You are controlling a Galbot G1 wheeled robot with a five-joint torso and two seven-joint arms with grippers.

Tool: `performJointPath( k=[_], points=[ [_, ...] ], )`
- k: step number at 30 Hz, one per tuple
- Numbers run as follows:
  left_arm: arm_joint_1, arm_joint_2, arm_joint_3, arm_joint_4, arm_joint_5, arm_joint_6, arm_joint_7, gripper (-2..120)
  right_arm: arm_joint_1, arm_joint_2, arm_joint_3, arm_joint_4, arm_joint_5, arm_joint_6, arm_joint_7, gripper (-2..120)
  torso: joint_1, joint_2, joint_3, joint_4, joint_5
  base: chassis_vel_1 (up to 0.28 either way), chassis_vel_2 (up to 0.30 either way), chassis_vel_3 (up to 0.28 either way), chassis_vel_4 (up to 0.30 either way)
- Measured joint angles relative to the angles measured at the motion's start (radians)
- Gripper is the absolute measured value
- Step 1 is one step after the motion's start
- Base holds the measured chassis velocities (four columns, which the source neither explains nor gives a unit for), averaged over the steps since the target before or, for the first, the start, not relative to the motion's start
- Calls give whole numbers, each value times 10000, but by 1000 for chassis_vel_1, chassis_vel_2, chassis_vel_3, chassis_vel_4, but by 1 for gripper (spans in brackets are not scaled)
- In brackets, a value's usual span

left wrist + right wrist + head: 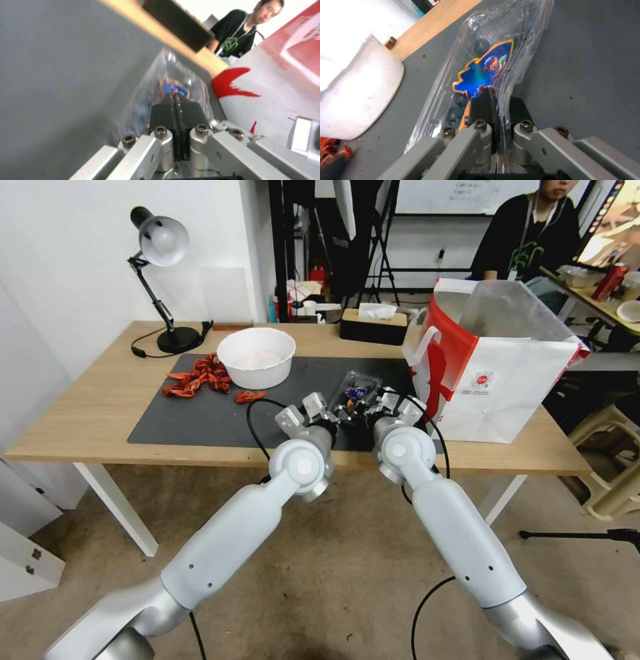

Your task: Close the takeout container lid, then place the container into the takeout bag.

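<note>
The right gripper (498,100) has its jaws pinched on the near edge of the container (493,62): one dark finger (481,105) lies against the clear plastic on the side of the blue sticker (483,72), the other sits behind the plastic, and only the thin rim is between them. Dark berries (482,43) show through the wall beside the sticker. The left gripper (175,105) has its two black fingers (165,110) pressed flat together with no gap, their tips against the clear plastic of the container (166,75); whether any plastic is caught between them cannot be told.

From the head view both grippers meet at the container (357,387), the left gripper (327,410) on its left, the right gripper (383,403) on its right. The container is on the dark mat (200,413) near the mat's right end, with the lid (363,379) lying down over the berry half; whether it is snapped shut cannot be told.

The bag (497,380) stands upright just to the right of the container, mouth open, silvery lining showing. A white bowl (257,357) sits on the mat well to the left, red scraps (197,377) beside it, a tissue box (375,323) behind, all on the wooden table (87,413)
</note>
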Motion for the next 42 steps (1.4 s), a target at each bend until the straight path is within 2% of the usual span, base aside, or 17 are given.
performJointPath(
  k=[1,3,5,7,9,11,13,15,18,20,21,22,23,26,29,31,42],
  points=[
    [216,183,-41,-202,835,-30,290,2,-15,-7,8,21,-24,0,-7,0,-1,0,0,-2,-3,0,0,0,0],
    [315,267,-75,-277,1230,-61,420,5,-20,-11,10,27,-36,0,-10,0,-1,0,0,-1,-2,0,0,0,0],
    [788,603,-360,-635,2833,-199,906,17,-29,-26,20,45,-87,1,-18,0,-1,-1,0,1,-1,0,0,0,0],
    [964,708,-458,-739,3238,-224,1043,21,-30,-35,25,58,-97,1,-20,0,0,0,0,1,-2,0,0,0,0],
    [1529,1063,-861,-1049,4572,-368,1539,30,-33,-47,42,68,-127,0,-38,0,-1,0,0,-3,-3,0,0,0,0],
    [1636,1134,-962,-1102,4804,-403,1638,33,-35,-48,43,66,-134,0,-41,0,0,0,0,-1,-3,0,0,0,0],
    [2307,1566,-1565,-1424,5778,-534,2073,46,-35,-16,49,29,-216,23,-79,0,0,0,0,-1,-3,0,0,0,0],
    [2428,1641,-1705,-1489,5933,-564,2150,49,-35,-2,49,19,-239,30,-86,0,0,0,0,0,-4,0,0,0,0],
    [3333,2123,-2555,-1885,6720,-778,2617,64,-36,27,49,-4,-293,57,-126,0,0,-1,1,1,-3,0,0,0,0],
    [3333,2123,-2555,-1885,6720,-778,2617,64,-36,27,49,-4,-293,57,-126,0,0,-1,1,1,-3,0,0,0,0],
    [3919,2457,-3167,-2154,7257,-987,2832,74,-34,25,48,-9,-309,68,-143,0,1,0,1,3,3,0,0,0,0],
    [4061,2518,-3285,-2217,7373,-1052,2887,79,-34,24,52,-9,-319,71,-145,0,1,0,1,3,0,0,0,0,0],
    [4061,2518,-3285,-2217,7373,-1052,2887,79,-34,24,52,-9,-319,71,-145,0,1,0,1,3,0,0,0,0,0],
    [4955,2727,-4029,-2614,7648,-1273,2978,93,-34,23,74,-8,-359,79,-155,0,2,0,1,2,-1,0,0,0,0],
    [5384,2730,-4376,-2743,7648,-1367,3005,98,-35,15,74,-8,-379,84,-169,0,1,0,1,1,-3,0,0,0,0],
    [6202,2675,-4925,-2904,7697,-1554,3183,100,-32,-16,71,-8,-385,91,-197,0,1,0,0,2,-1,0,0,0,0],
    [7670,2179,-5527,-2935,8212,-2310,3275,100,32,-18,51,-36,-401,98,-245,0,1,0,0,-1,-1,0,0,0,0]
  ],
)
